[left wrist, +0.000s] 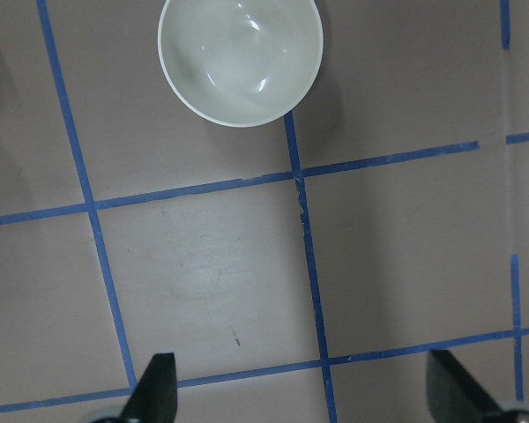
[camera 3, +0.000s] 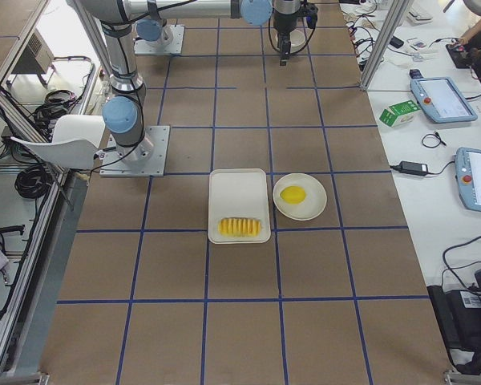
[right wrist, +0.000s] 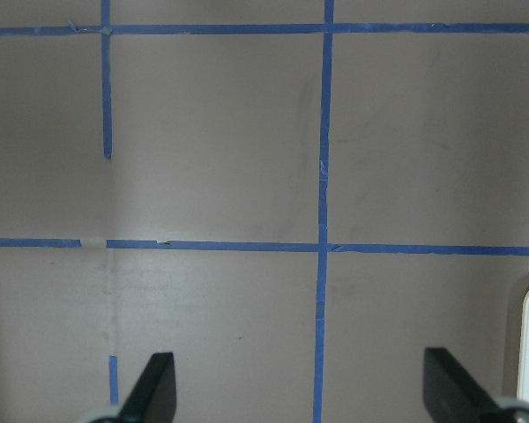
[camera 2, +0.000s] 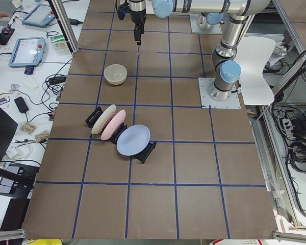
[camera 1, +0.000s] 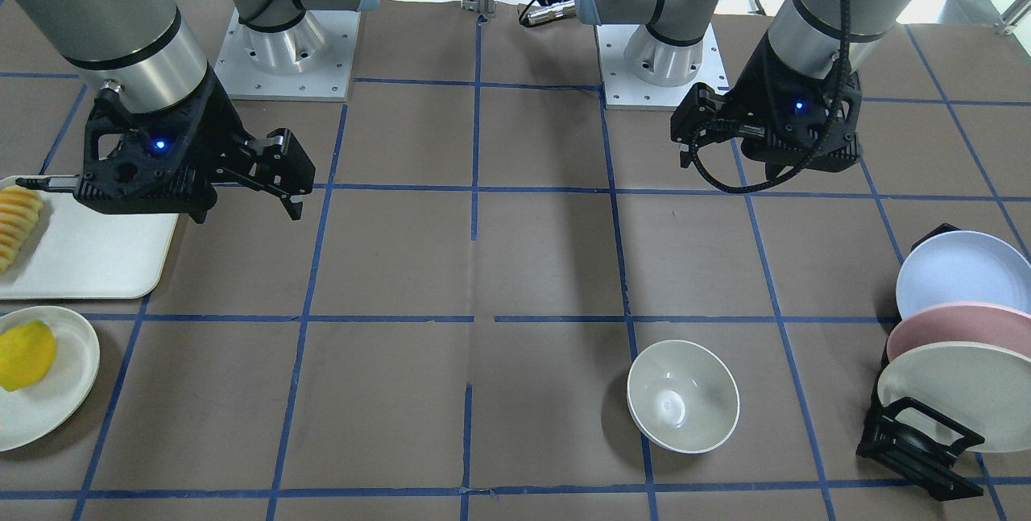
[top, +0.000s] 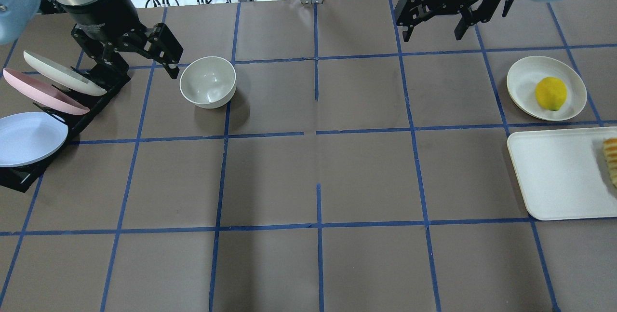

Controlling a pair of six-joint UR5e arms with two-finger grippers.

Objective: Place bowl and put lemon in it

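The off-white bowl (top: 207,82) stands upright and empty on the table on my left side; it also shows in the front view (camera 1: 683,396) and at the top of the left wrist view (left wrist: 240,60). My left gripper (top: 140,67) hangs open and empty above the table, beside the bowl and apart from it. The yellow lemon (top: 551,93) lies on a shallow cream plate (top: 523,80) on my far right, at the far left in the front view (camera 1: 26,354). My right gripper (top: 430,36) is open and empty, well away from the lemon.
A black rack with three pastel plates (top: 38,104) stands just left of the bowl, close to my left gripper. A white tray (top: 554,177) with sliced ridged food (top: 611,160) lies next to the lemon's plate. Brown table paper with blue tape grid lines.
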